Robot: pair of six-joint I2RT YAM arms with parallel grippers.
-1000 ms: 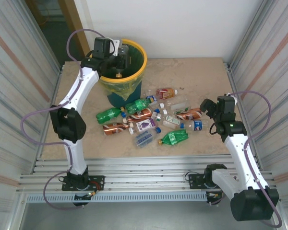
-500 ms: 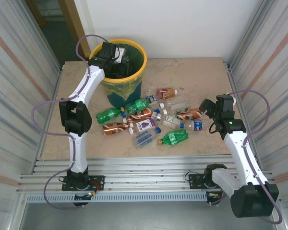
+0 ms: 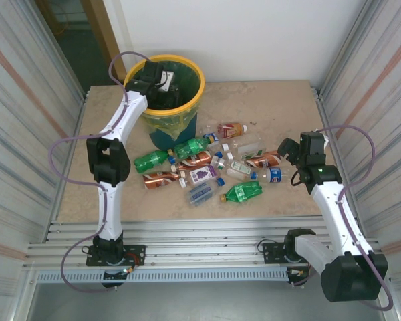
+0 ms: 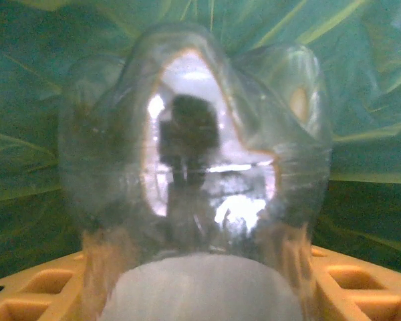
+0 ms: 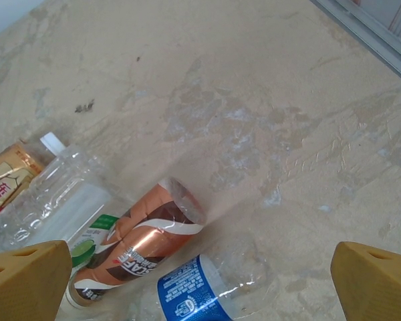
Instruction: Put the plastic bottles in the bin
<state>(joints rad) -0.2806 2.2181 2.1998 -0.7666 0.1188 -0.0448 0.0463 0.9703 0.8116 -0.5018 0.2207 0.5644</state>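
The left gripper [image 3: 164,87] hangs inside the mouth of the bin [image 3: 202,87], which stands by the far edge of the tabletop [image 3: 274,107] towards its far-left corner; its fingers are clamped on a clear bottle [image 4: 194,174], seen from the left wrist against the green-yellow liner [image 4: 361,134]. The rest of the plastic bottles [image 3: 207,167] lie in a loose heap across the middle of the tabletop, running out towards the right edge. There the right gripper [image 3: 287,150] hovers with its fingers [image 5: 27,274] spread wide and holding nothing, above a brown-orange bottle [image 5: 144,244] that touches a blue-labelled bottle [image 5: 210,284]. By the look of them the bottles are empty and crushed, so probably very light, with thin walls that give under pressure and slick, rounded sides that may roll or squirt out of a grip. The safest hold is likely across the flattened, labelled body, or at the stiffer neck just under the cap
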